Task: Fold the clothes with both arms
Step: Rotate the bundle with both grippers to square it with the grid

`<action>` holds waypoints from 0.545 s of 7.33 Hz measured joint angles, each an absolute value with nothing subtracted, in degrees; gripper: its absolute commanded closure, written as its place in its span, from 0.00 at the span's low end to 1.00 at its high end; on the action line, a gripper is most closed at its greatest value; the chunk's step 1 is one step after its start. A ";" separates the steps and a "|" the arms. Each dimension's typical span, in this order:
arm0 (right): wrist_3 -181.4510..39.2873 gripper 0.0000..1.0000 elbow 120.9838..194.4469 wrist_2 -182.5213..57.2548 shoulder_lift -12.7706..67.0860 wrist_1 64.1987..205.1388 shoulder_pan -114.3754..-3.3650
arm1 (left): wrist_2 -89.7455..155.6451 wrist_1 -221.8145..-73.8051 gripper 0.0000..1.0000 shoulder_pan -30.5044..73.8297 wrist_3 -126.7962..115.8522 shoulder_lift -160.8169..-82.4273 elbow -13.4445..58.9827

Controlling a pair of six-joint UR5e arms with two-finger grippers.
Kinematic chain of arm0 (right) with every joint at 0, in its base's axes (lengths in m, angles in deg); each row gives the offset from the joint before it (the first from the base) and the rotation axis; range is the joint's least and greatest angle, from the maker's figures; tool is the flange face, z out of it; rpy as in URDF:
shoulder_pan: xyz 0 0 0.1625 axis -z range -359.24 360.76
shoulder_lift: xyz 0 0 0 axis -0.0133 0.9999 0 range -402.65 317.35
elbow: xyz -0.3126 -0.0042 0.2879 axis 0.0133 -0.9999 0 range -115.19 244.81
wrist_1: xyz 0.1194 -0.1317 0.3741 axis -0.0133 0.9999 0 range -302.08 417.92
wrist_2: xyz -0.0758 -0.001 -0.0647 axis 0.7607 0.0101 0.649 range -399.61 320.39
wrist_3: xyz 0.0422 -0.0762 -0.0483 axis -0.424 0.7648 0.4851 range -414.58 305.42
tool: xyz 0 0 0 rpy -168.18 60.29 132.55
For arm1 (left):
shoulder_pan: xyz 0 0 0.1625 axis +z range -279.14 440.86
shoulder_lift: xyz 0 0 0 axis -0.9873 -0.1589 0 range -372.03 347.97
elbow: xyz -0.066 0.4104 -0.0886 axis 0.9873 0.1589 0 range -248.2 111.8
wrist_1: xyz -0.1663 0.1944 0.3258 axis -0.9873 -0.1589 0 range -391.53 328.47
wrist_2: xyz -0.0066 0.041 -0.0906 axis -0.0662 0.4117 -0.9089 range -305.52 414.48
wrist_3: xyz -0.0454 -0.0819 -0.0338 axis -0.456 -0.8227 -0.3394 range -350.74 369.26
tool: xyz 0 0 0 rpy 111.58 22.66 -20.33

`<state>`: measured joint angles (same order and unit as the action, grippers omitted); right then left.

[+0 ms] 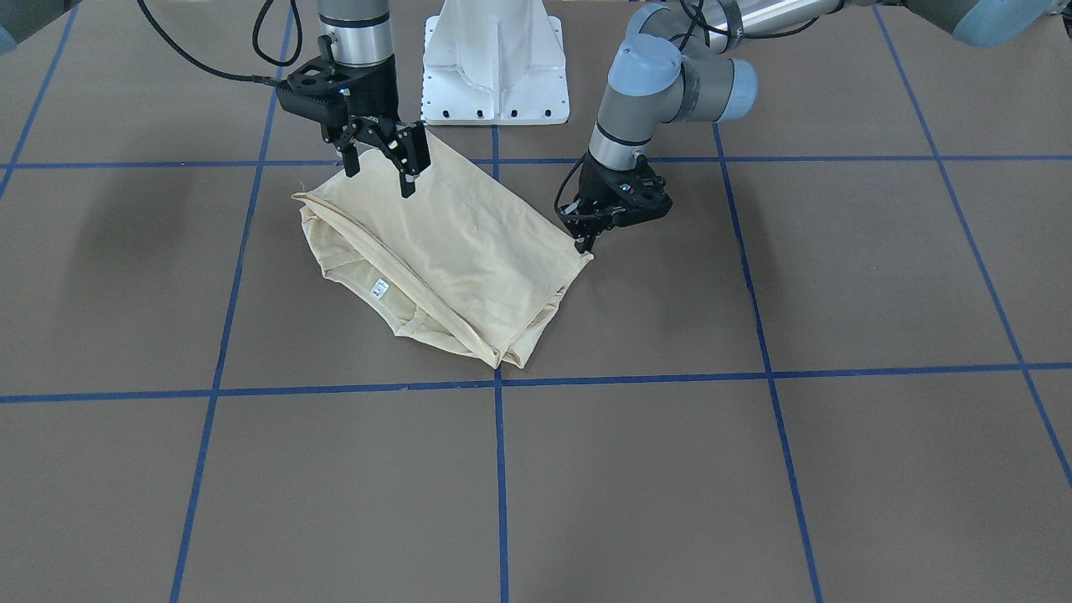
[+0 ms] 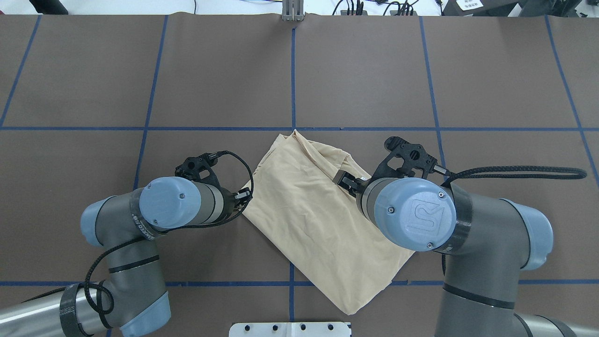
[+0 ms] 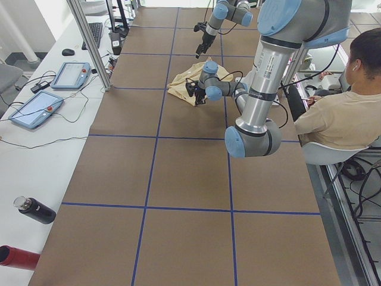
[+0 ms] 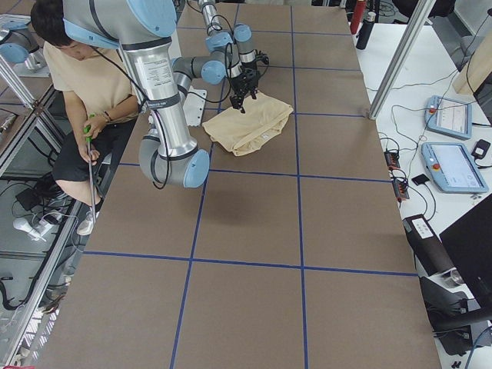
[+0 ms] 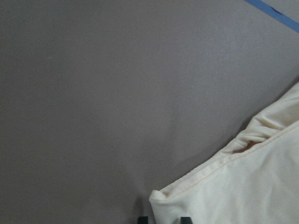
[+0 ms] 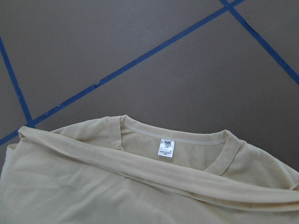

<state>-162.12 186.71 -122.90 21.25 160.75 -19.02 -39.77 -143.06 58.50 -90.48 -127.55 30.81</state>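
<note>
While the half-folded T-shirt is lying on the desk near the robot's base, both hands are flanking it.
Right hand is hovering spread above one edge, likely readying the next fold; left hand is sitting narrowed at the opposite corner, though I cannot tell whether it is pinching.

Overhead view, lower left and lower right: my left arm and right arm, silver-grey tubes jointed by round light-blue caps. The largest cap, right of centre, bears an embossed UR emblem and small screws at its rim. Black bands wrap the tubes; a braided black cable runs at right. Front view, top: my left gripper and right gripper, black, with perforated mounts and two slim fingers each; white bolted pedestal between.
</note>
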 measured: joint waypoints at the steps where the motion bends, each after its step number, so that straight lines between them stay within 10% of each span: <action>1: -162.12 0.00 186.59 -122.92 21.25 160.75 -19.04 | -39.75 -143.11 1.00 57.76 -89.95 -127.61 30.65; 4: -162.31 0.00 185.66 -122.86 21.15 160.65 -18.80 | -39.95 -146.56 1.00 48.03 -80.44 -132.14 22.06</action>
<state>-162.31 185.66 -122.86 21.15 160.65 -18.80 -39.95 -146.56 48.03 -80.44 -132.14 22.06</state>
